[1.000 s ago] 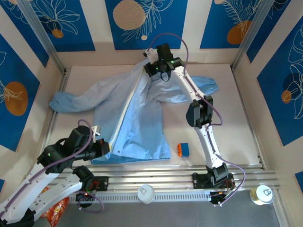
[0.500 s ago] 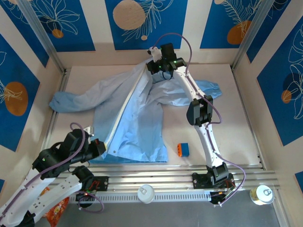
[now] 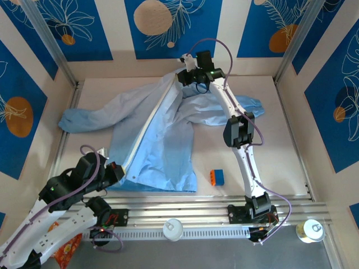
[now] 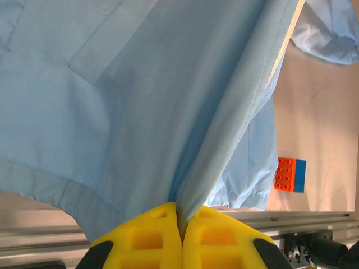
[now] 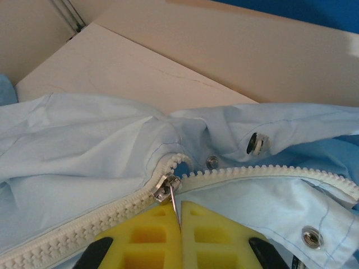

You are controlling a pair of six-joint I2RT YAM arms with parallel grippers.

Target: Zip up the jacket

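Observation:
The light-blue jacket lies spread across the table, its pale zipper running from the near-left hem up to the collar at the back. My right gripper is at the collar end, shut on the metal zipper pull, with the silver slider close to the top of the white teeth. My left gripper is at the jacket's bottom hem near the table's front left, shut on a fold of the fabric. The jacket is pulled taut from its yellow fingers.
An orange and blue toy brick lies on the table right of the hem, also seen as the brick. Metal snaps dot the collar. An aluminium rail runs along the near edge. Walls close in the sides.
The right gripper has drawn the zipper pull further toward the back wall. The left gripper has shifted slightly left, keeping the hem stretched.

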